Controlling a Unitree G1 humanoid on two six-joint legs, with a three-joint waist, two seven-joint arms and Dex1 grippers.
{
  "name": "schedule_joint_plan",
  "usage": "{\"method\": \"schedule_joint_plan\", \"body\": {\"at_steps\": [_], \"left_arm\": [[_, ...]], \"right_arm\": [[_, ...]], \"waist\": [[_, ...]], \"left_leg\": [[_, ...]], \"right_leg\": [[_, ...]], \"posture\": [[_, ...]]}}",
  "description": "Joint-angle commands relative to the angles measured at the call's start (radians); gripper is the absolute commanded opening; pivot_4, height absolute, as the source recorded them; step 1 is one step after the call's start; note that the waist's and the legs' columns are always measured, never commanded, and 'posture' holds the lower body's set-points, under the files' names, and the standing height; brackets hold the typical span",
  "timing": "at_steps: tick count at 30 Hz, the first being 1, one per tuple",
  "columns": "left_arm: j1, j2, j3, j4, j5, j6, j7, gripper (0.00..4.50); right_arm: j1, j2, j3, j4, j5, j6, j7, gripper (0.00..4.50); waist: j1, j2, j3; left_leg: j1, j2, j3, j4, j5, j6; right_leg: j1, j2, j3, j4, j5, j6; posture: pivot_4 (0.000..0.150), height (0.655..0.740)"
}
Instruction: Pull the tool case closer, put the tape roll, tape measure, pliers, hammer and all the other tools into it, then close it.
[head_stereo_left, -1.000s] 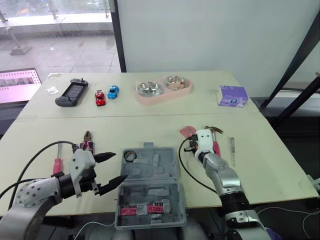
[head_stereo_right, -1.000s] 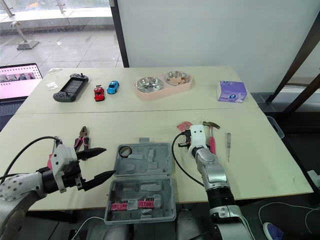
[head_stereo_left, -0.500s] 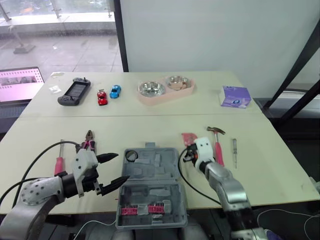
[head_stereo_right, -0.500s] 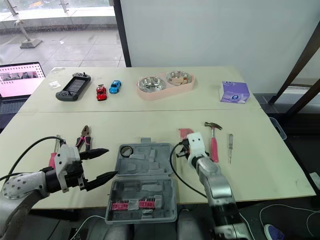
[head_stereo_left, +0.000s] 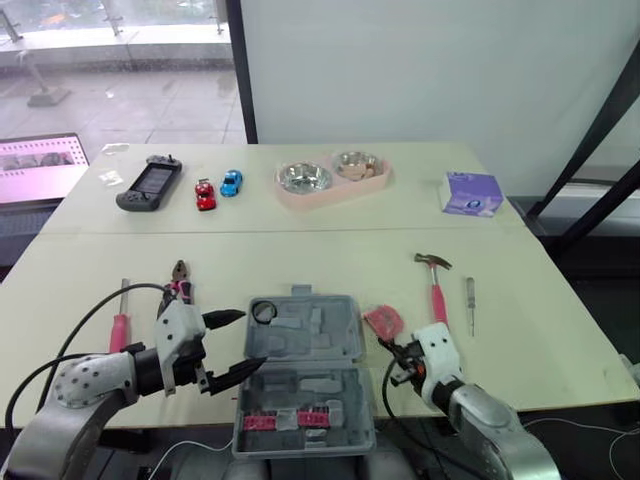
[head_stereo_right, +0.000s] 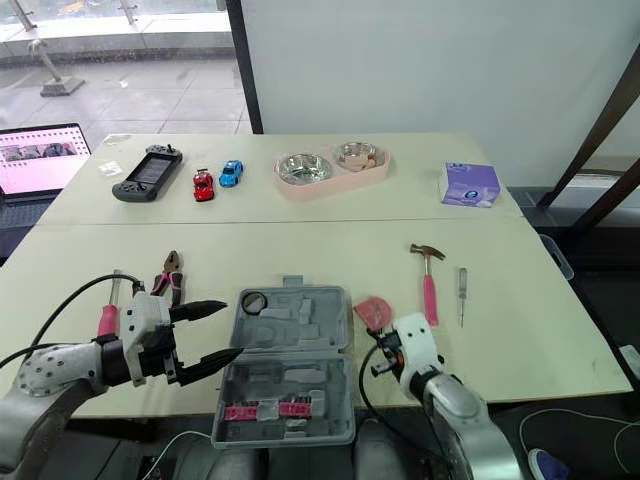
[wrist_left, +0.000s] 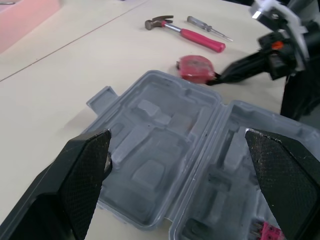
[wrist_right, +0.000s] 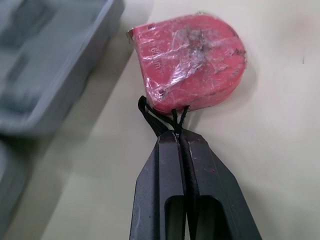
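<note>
Within right gripper (wrist_right: 179, 136), tape measure strap (wrist_right: 148, 111)

Head stereo pair looking down over table (head_stereo_left: 300, 250), wrist cameras low, close, sharing tape measure (wrist_right: 192, 60)

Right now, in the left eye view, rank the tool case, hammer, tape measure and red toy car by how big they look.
1. The tool case, by far.
2. The hammer.
3. The tape measure looks bigger than the red toy car. The car sits farther from the camera.
</note>
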Motion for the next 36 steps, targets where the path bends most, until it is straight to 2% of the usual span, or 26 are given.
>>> {"method": "schedule_joint_plan", "body": {"at_steps": [1, 7, 15, 19, 31, 34, 36], "left_arm": [[-0.015, 0.002, -0.013, -0.008, -0.004, -0.013, -0.009, 4.50], [-0.039, -0.002, -0.036, 0.015, 0.000, -0.018, -0.020, 4.50], [-0.052, -0.002, -0.055, 0.027, 0.000, -0.025, -0.024, 4.50], [-0.053, -0.001, -0.055, 0.028, -0.001, -0.023, -0.026, 4.50], [-0.052, 0.001, -0.053, 0.024, -0.009, -0.016, -0.036, 4.50], [-0.059, 0.004, -0.052, 0.028, -0.018, -0.013, -0.050, 4.50], [-0.061, 0.007, -0.047, 0.029, -0.023, -0.015, -0.061, 4.50]], "right_arm": [[0.111, -0.046, 0.015, -0.095, 0.020, 0.045, 0.033, 0.06], [0.227, -0.098, 0.005, -0.182, 0.046, 0.082, 0.053, 0.06], [0.299, -0.113, 0.011, -0.226, 0.072, 0.104, 0.059, 0.06], [0.312, -0.107, 0.026, -0.206, 0.070, 0.086, 0.058, 0.06], [0.319, -0.106, -0.007, -0.131, 0.086, 0.012, 0.075, 0.06], [0.328, -0.122, -0.016, -0.145, 0.094, -0.003, 0.098, 0.89], [0.331, -0.136, -0.034, -0.158, 0.106, -0.008, 0.117, 1.87]], "waist": [[0.003, 0.000, 0.000], [0.001, -0.001, 0.000], [0.001, -0.002, -0.001], [0.007, -0.003, -0.002], [0.013, -0.008, -0.006], [0.015, -0.008, -0.006], [0.016, -0.008, -0.006]], "left_leg": [[0.000, 0.000, 0.000, 0.000, 0.000, 0.000], [0.000, 0.000, 0.001, 0.001, -0.002, -0.004], [-0.001, 0.000, 0.002, 0.000, -0.004, -0.004], [-0.001, 0.000, 0.002, 0.000, -0.005, -0.003], [-0.001, 0.000, 0.002, 0.002, -0.006, -0.004], [-0.001, 0.000, 0.002, 0.002, -0.006, -0.004], [-0.001, 0.000, 0.002, 0.002, -0.006, -0.004]], "right_leg": [[0.000, 0.000, 0.000, 0.000, 0.000, 0.000], [-0.002, -0.001, 0.000, -0.005, 0.000, 0.000], [0.000, -0.001, 0.000, -0.016, 0.001, -0.002], [0.000, -0.001, 0.000, -0.016, 0.003, -0.005], [0.000, -0.001, -0.001, -0.017, 0.003, -0.004], [0.000, -0.001, -0.001, -0.018, 0.003, -0.004], [0.000, -0.001, -0.001, -0.018, 0.003, -0.005]], "posture": [[0.150, 0.7387], [0.150, 0.7387], [0.150, 0.7387], [0.150, 0.7387], [0.150, 0.7387], [0.150, 0.7387], [0.150, 0.7387]]}}
